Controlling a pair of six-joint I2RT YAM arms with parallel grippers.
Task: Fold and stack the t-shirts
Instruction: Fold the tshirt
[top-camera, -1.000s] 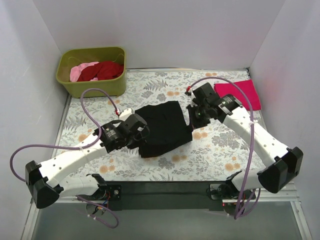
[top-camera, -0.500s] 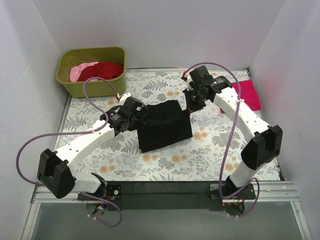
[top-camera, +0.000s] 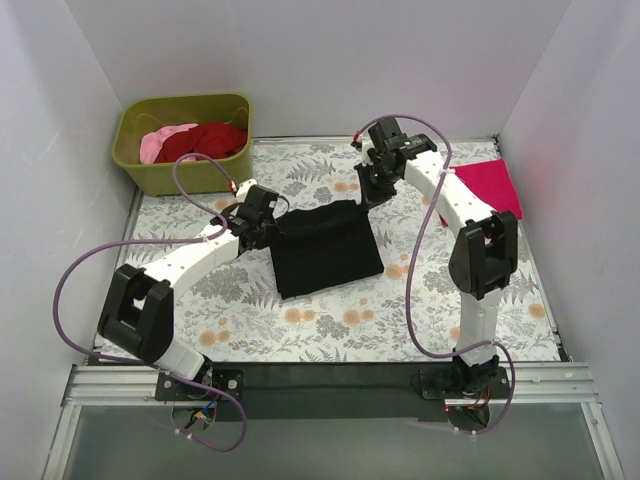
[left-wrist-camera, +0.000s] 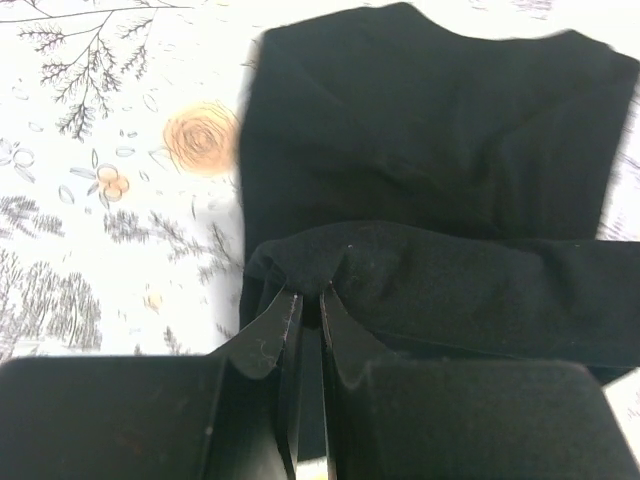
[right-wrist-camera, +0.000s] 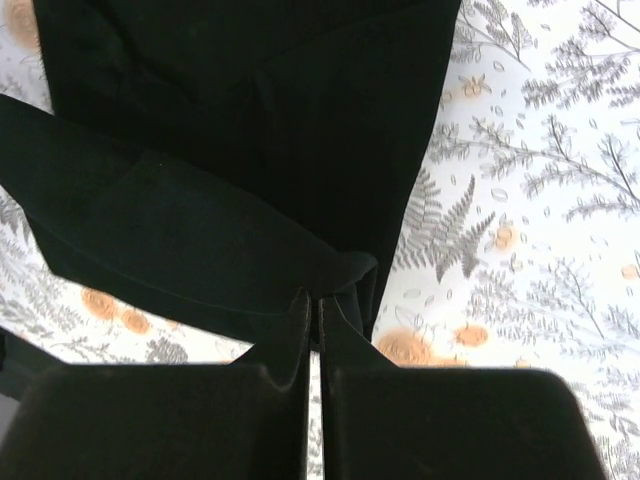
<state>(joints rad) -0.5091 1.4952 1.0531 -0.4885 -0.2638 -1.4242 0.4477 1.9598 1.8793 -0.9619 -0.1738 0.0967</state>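
Note:
The black t-shirt (top-camera: 325, 252) lies partly folded on the floral cloth in the middle of the table. My left gripper (top-camera: 268, 222) is shut on its far left edge, and the left wrist view shows the cloth (left-wrist-camera: 420, 180) pinched between the fingers (left-wrist-camera: 272, 335). My right gripper (top-camera: 366, 195) is shut on its far right corner; the right wrist view shows the black fabric (right-wrist-camera: 200, 180) bunched at the fingertips (right-wrist-camera: 340, 345). A folded magenta-pink shirt (top-camera: 490, 188) lies at the far right. The dark red shirt (top-camera: 205, 142) and the pale pink shirt (top-camera: 158, 140) lie in the tub.
The olive-green tub (top-camera: 185, 170) stands at the far left corner. White walls close in the table on the left, back and right. A purple cable loops over each arm. The floral cloth (top-camera: 330, 320) shows bare in front of the black shirt.
Both grippers have moved toward the back of the table, carrying the black shirt's edge from its near side over to its far side. Both arms are now stretched out.

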